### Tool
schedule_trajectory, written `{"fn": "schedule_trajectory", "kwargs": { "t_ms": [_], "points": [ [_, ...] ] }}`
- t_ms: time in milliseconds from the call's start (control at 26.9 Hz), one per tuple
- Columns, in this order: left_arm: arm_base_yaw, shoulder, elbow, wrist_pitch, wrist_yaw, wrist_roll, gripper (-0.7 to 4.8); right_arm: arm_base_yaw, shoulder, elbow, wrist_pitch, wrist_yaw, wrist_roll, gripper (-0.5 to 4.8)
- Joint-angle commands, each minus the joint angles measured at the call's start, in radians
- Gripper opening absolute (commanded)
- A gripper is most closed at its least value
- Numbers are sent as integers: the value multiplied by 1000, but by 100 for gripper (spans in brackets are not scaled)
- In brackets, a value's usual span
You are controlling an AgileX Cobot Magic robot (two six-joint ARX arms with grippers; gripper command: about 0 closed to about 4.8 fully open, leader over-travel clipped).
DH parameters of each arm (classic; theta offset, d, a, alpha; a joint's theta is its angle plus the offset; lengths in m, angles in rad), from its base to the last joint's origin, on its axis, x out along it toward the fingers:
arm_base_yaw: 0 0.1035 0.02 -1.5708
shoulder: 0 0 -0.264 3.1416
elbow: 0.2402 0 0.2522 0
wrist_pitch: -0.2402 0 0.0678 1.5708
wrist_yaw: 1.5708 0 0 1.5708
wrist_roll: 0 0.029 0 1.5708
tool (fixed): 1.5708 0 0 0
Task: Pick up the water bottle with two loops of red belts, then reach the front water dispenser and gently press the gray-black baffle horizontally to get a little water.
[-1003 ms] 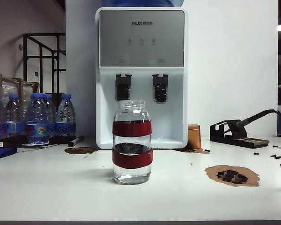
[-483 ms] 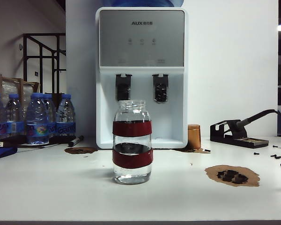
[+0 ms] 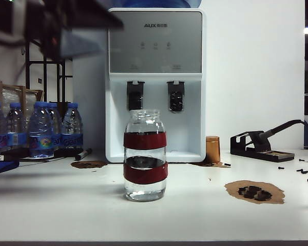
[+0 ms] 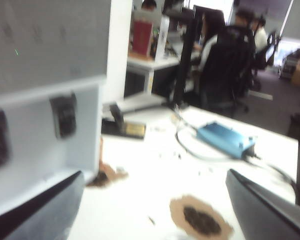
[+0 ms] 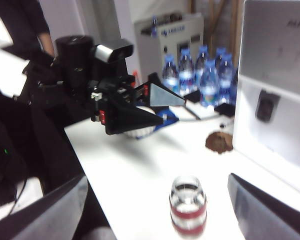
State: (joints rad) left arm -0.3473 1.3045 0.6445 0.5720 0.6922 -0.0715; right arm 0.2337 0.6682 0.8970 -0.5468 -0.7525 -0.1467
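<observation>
Between left gripper (image 3: 87,38) and right gripper (image 5: 157,212) | water bottle (image 3: 145,155) | both agape

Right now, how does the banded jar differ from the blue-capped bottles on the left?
The jar is glass, uncapped, with two red bands; the bottles are blue-capped with blue labels. The jar stands alone before the dispenser; the bottles cluster at the table's left edge. Both are clear, upright and hold water.
</observation>
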Motion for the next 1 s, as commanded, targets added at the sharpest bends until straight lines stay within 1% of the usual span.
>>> {"fn": "schedule_trajectory", "kwargs": {
  "t_ms": [37,149,223,334,372,483,632,743,1003],
  "points": [
    [-24,55,-2,15,15,37,479,1,0,3,-42,30,-38,479],
    [-54,90,-2,31,18,42,479,1,0,3,-41,26,-42,479],
    [-79,98,-12,56,37,84,479,1,1,3,-41,24,-41,479],
    [-95,98,-31,75,51,112,479,1,1,3,-41,24,-42,479],
    [-104,98,-40,77,49,135,479,1,1,3,-41,24,-42,479],
    [-119,100,-76,76,-9,219,479,1,1,3,-41,23,-42,479],
    [-119,132,-89,84,-21,226,479,1,1,3,-41,23,-42,479],
    [-119,190,-89,129,-54,226,479,1,1,3,-42,19,-41,479],
    [-116,340,-89,241,-35,226,479,1,1,3,-42,-2,-41,479]
  ]
}}
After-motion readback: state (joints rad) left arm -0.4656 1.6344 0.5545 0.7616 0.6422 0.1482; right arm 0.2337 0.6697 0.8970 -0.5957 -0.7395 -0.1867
